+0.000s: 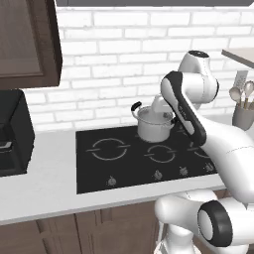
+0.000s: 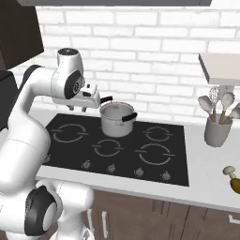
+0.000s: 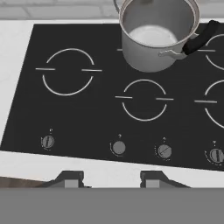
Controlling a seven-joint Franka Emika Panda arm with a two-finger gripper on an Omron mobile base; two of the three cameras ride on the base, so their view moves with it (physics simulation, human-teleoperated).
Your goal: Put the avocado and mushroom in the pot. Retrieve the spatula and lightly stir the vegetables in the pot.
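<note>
The steel pot [image 3: 155, 37] stands on the back middle burner of the black cooktop [image 3: 87, 113], and its inside looks bare. It also shows in the base views, pot [image 1: 155, 124] and pot [image 2: 116, 119]. My gripper [image 2: 81, 109] hangs over the cooktop just left of the pot, clear of it. Its fingertips [image 3: 70, 177] stand apart with nothing between them, so it is open. A tan mushroom [image 2: 229, 171] lies on the counter at the far right, beside a brown avocado [image 2: 236, 184] cut by the frame edge. The spatula's slotted silver head [image 2: 214, 92] rises from the utensil cup.
A grey utensil cup [image 2: 217, 132] with pale spoons stands on the counter right of the cooktop, under a shelf [image 2: 220, 68]. A dark appliance [image 1: 12, 134] sits at the far left below a brown cabinet [image 1: 27, 44]. A white brick wall runs behind.
</note>
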